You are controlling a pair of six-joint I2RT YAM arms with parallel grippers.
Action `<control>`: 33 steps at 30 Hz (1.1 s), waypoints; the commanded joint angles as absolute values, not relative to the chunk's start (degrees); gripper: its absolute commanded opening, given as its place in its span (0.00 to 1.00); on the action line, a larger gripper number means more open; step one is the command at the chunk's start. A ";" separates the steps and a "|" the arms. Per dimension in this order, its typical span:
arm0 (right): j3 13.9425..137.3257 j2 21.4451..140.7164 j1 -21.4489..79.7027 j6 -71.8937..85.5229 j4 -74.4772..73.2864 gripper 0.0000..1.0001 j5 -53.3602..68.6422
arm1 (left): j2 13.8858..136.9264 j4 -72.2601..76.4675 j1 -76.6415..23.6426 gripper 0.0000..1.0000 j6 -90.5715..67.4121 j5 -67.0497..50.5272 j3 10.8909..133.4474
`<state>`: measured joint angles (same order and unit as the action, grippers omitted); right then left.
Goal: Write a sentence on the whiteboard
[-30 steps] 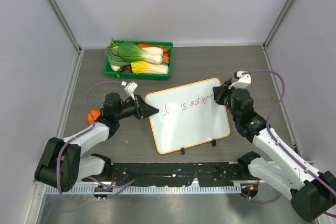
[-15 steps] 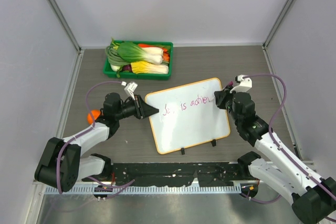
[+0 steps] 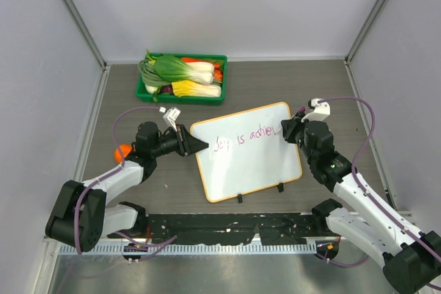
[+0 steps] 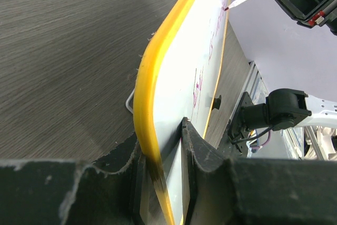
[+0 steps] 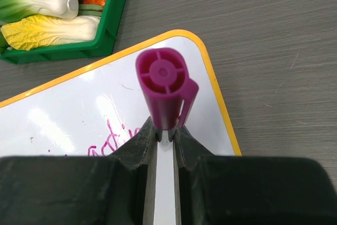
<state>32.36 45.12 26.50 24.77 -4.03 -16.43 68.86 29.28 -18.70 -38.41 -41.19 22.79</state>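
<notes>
The whiteboard stands tilted on two black feet in the middle of the table, with an orange-yellow rim. My left gripper is shut on its left edge; in the left wrist view the fingers clamp the yellow rim. The sentence is one line of thin purple-pink cursive near the top. My right gripper is at the board's upper right corner, shut on a purple marker. The marker's tip touches the board at the end of the writing.
A green tray of leafy greens and other vegetables sits at the back left. A small orange object lies beside the left arm. Grey walls enclose the table on three sides. A black rail runs along the near edge.
My right gripper and the marker have shifted slightly right and toward me at the end of the last word. The left gripper and the board have not moved.
</notes>
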 commanded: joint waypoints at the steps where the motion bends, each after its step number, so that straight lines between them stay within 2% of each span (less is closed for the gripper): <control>1: 35.24 46.58 26.19 24.00 -1.76 0.01 -19.95 | 69.79 24.70 -18.81 0.00 -28.83 -33.75 21.18; 17: 37.88 47.82 26.02 24.61 -0.35 0.01 -19.78 | 69.87 24.70 -18.90 0.00 -28.83 -33.75 21.27; 24: 36.65 44.30 26.10 24.79 -0.35 0.01 -19.68 | 69.87 24.79 -18.81 0.00 -28.83 -33.75 21.18; 33: 34.72 45.88 25.84 24.79 -0.53 0.01 -19.16 | 69.52 24.78 -18.90 0.00 -28.92 -33.58 21.01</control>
<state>35.22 45.43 26.15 24.40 -2.85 -18.52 68.86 29.34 -18.70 -38.39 -41.21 22.79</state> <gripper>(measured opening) 0.178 0.261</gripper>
